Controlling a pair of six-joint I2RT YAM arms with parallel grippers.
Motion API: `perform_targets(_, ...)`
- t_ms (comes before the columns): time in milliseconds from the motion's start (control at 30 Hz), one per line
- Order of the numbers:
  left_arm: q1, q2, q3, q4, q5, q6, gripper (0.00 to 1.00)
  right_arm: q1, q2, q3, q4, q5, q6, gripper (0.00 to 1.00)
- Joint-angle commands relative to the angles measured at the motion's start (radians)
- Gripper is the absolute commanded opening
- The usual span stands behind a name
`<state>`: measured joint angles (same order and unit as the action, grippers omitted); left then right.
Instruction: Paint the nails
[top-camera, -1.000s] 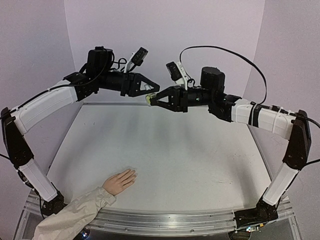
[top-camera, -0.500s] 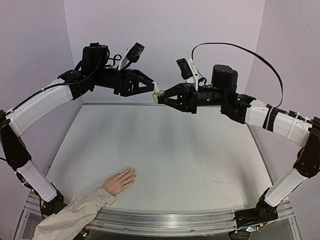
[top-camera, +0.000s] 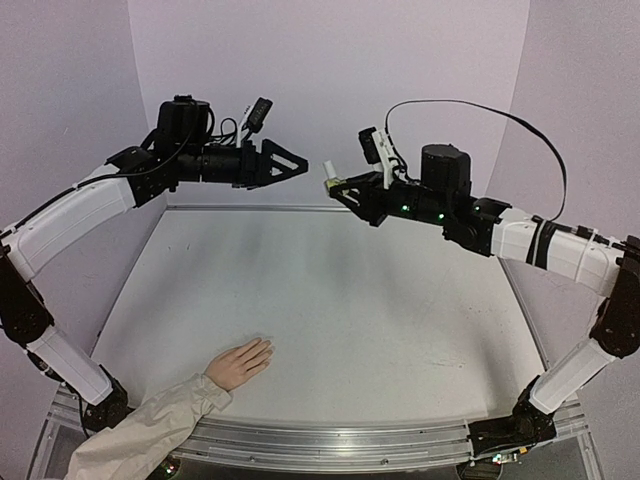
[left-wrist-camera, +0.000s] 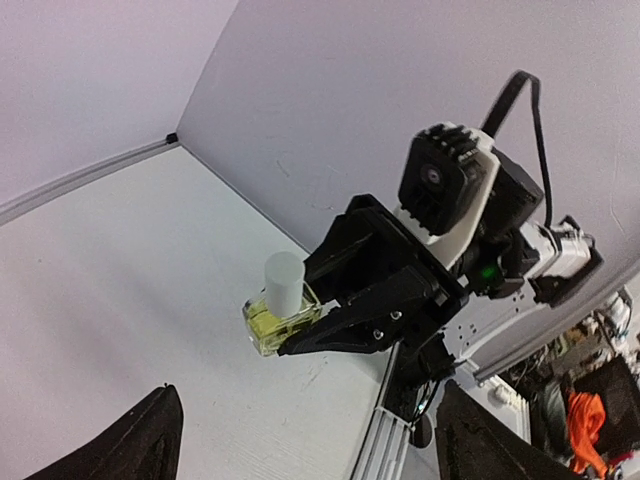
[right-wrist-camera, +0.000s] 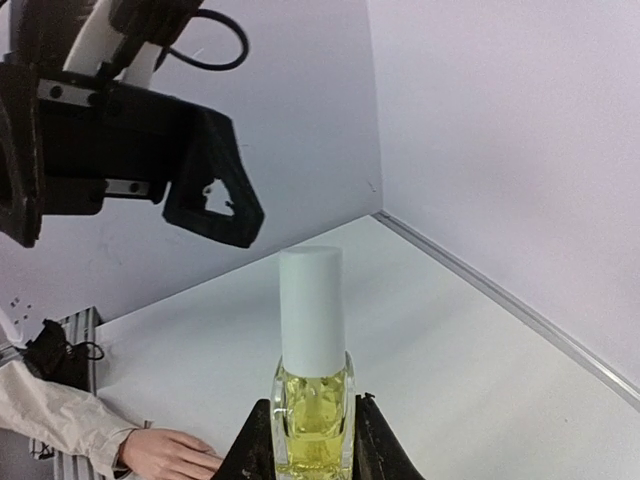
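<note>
A small yellow-green bottle (right-wrist-camera: 312, 405) with a white cap (right-wrist-camera: 310, 310) stands upright between the fingers of my right gripper (right-wrist-camera: 312, 455), which is shut on its glass body. In the top view that gripper (top-camera: 335, 186) hangs high over the far side of the table. My left gripper (top-camera: 300, 166) faces it from the left, a short gap from the cap, open and holding nothing. Its fingertips (left-wrist-camera: 150, 440) sit wide apart at the bottom corners of the left wrist view. The pale hand (top-camera: 240, 362) lies palm down near the front left. Its nails are too small to make out.
A beige sleeve (top-camera: 150, 432) runs from the hand over the table's front left edge. The white table (top-camera: 330, 300) has purple walls behind and on both sides. An aluminium rail (top-camera: 340, 440) lines the near edge between the arm bases.
My left gripper has opened and drawn back to the left, away from the bottle's cap. The right gripper keeps the bottle, with the cap on it, and has shifted slightly right.
</note>
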<state>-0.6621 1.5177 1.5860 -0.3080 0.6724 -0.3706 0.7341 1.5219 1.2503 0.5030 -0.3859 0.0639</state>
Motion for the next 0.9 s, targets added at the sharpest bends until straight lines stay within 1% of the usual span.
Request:
perform_targets(0, -0.004, 0.009, -0.005, 0.051, -0.139, -0.161, 0.84, 0.038, -0.006, 0.010, 0.087, 0.169, -0.004, 0.00)
perform_targets(100, -0.007, 0.043, -0.008, 0.100, -0.123, -0.220, 0.80, 0.081, 0.017, 0.052, 0.039, 0.257, -0.053, 0.00)
perform_targets(167, -0.017, 0.064, 0.012, 0.105, -0.121, -0.217, 0.79, 0.104, 0.027, 0.068, 0.020, 0.299, -0.096, 0.00)
perform_targets(300, -0.047, 0.086, 0.046, 0.107, -0.141, -0.196, 0.78, 0.139, 0.044, 0.085, 0.006, 0.364, -0.132, 0.00)
perform_targets(400, -0.064, 0.097, 0.052, 0.107, -0.170, -0.192, 0.64, 0.156, 0.053, 0.088, 0.011, 0.385, -0.141, 0.00)
perform_targets(533, -0.075, 0.101, 0.045, 0.106, -0.192, -0.191, 0.51, 0.173, 0.065, 0.090, 0.021, 0.386, -0.152, 0.00)
perform_targets(600, -0.077, 0.103, 0.042, 0.106, -0.200, -0.189, 0.41, 0.179, 0.071, 0.094, 0.024, 0.414, -0.161, 0.00)
perform_targets(633, -0.078, 0.102, 0.041, 0.106, -0.205, -0.187, 0.37, 0.183, 0.074, 0.095, 0.024, 0.422, -0.165, 0.00)
perform_targets(733, -0.084, 0.096, 0.037, 0.100, -0.235, -0.174, 0.33, 0.190, 0.078, 0.096, 0.029, 0.435, -0.174, 0.00)
perform_targets(767, -0.085, 0.093, 0.035, 0.097, -0.247, -0.170, 0.29, 0.191, 0.080, 0.097, 0.032, 0.440, -0.175, 0.00)
perform_targets(833, -0.090, 0.091, 0.032, 0.095, -0.264, -0.162, 0.18, 0.192, 0.084, 0.099, 0.033, 0.444, -0.176, 0.00)
perform_targets(867, -0.092, 0.091, 0.033, 0.095, -0.266, -0.157, 0.16, 0.192, 0.087, 0.101, 0.032, 0.446, -0.176, 0.00)
